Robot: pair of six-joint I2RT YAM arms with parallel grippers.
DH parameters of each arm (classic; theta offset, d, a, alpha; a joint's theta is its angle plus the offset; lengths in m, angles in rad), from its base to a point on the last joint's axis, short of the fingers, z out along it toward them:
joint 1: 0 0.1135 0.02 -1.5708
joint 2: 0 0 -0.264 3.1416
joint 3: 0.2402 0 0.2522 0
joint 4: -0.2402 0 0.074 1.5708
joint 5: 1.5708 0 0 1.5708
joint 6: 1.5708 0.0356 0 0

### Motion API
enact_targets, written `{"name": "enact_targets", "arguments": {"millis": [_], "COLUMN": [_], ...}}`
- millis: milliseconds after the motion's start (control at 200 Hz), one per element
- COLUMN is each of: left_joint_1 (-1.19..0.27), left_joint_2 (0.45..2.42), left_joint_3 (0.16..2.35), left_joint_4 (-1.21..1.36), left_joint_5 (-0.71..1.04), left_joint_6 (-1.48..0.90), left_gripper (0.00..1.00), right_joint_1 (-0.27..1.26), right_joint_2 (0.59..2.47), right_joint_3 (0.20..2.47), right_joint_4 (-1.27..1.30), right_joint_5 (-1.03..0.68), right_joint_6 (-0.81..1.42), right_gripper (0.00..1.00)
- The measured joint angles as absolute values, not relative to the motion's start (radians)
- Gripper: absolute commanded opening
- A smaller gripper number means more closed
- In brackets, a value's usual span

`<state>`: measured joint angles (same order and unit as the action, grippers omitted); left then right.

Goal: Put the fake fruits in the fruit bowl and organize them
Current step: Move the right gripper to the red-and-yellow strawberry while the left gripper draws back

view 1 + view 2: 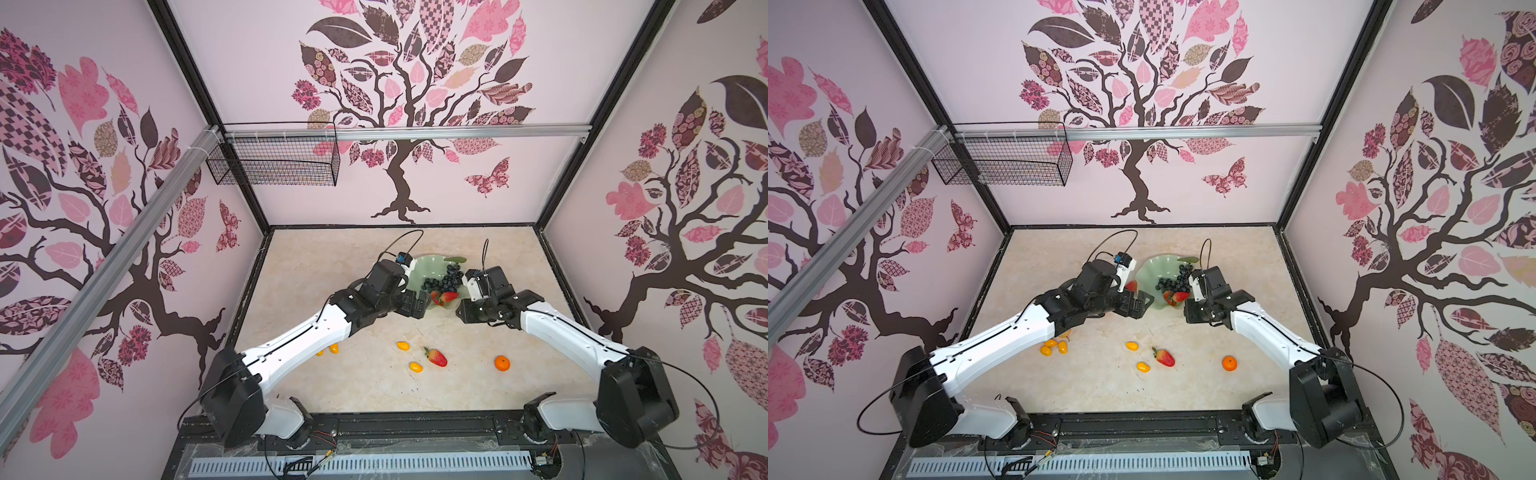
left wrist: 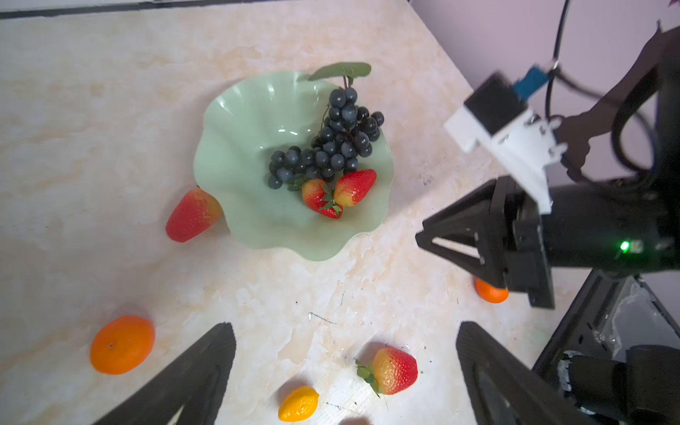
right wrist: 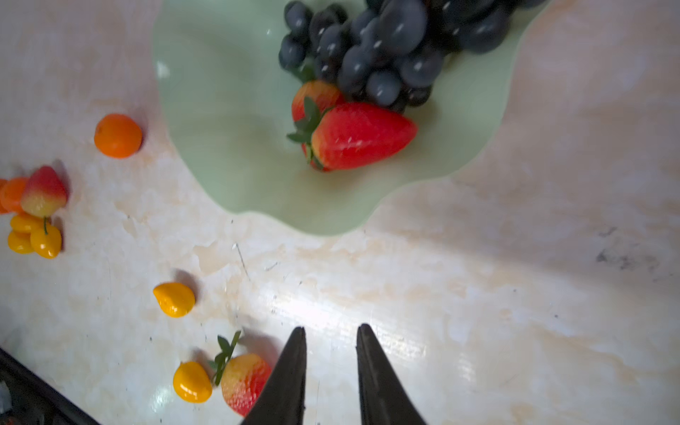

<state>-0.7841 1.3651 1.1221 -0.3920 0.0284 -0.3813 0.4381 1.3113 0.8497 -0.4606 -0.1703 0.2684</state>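
**Three pieces in the bowl, most of the fruit still out**

Three fruits lie in the fruit bowl (image 2: 250, 147): the grape bunch (image 2: 331, 147) along one side, and a pair of strawberries (image 2: 351, 187) touching it and each other. The rest of the dish is bare. I judge the job well under half done.

Just outside, a red-yellow strawberry (image 2: 193, 215) lies at the scalloped rim, seemingly touching it. Farther out on the marble tabletop (image 1: 353, 386) are:
- a loose strawberry (image 1: 436, 357) with two lone yellow ovals (image 1: 403, 345) near it
- a right-hand orange (image 1: 502, 363), well apart from them
- a second orange (image 2: 122, 344)
- a huddle of three yellow ovals (image 3: 35, 237) close by the left arm (image 1: 299, 336), pressed up against another red-yellow fruit (image 3: 44, 191)

All of these have yet to go in, and some arranging will follow.

The bowl sits toward the back of the table, between the two grippers in both top views. The left gripper (image 2: 345, 327) is spread wide and empty, short of the bowl's near rim. The right gripper (image 3: 331, 327) has its jaws narrowly apart with nothing between them. The rim lies ahead of its tips and clear of them. In the right wrist view the loose strawberry shows just beside one finger, partly hidden behind it.
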Motion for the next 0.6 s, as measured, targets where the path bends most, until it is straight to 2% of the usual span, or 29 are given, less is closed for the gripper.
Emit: {"name": "enact_targets", "arguments": {"millis": [290,510,600], "left_joint_1": [-0.795,-0.795,-0.795], "left_joint_2": [1.034,0.838,0.798], "left_joint_3": [0.853,0.712,0.693], "left_joint_4": [-0.447,-0.517,-0.555], "left_joint_5": [-0.046,-0.074,-0.094], "left_joint_6": [-0.572,-0.664,-0.694], "left_gripper": [0.98,0.98,0.98], "right_joint_1": [0.658,0.825,0.870], "right_joint_2": [1.305,1.487,1.563], "right_joint_3": [0.850,0.999,1.064], "right_joint_4": [-0.512,-0.572,-0.604], "right_joint_5": [-0.107,-0.043,-0.015], "right_joint_6": [0.273,0.241,0.228], "right_gripper": [0.33,0.43,0.43]}}
